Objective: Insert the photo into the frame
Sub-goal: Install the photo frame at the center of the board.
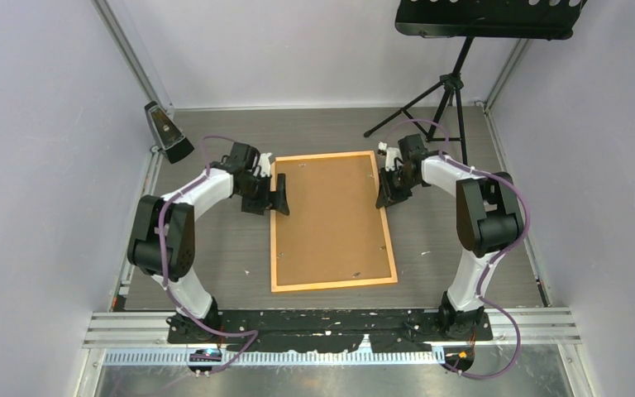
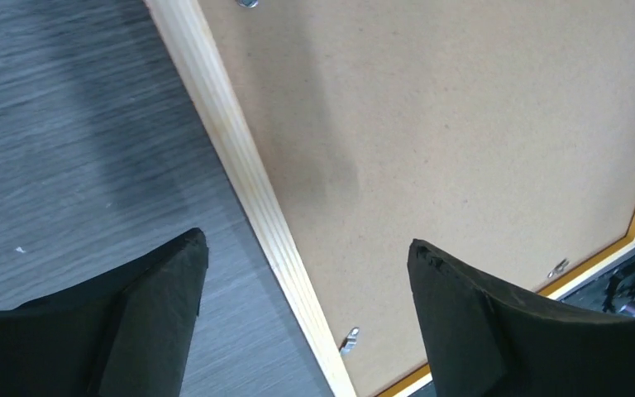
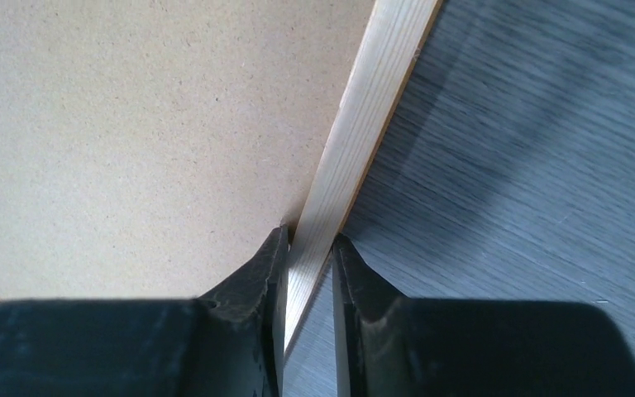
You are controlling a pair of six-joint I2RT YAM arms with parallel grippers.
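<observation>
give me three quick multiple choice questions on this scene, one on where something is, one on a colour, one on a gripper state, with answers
1. Where is the right gripper?
A) on the right edge of the frame
B) at its near left corner
C) above its middle

2. What colour is the frame's outer rim in the top view?
A) blue
B) orange
C) green

3. What state is the left gripper in?
A) shut on the frame's edge
B) holding a sheet of paper
C) open

Answers:
1 A, the right wrist view shows its fingers pinching the pale wooden rail on that side.
2 B, a thin orange line runs around the brown board.
3 C, its fingers stand wide apart, one on either side of the left rail.
</observation>
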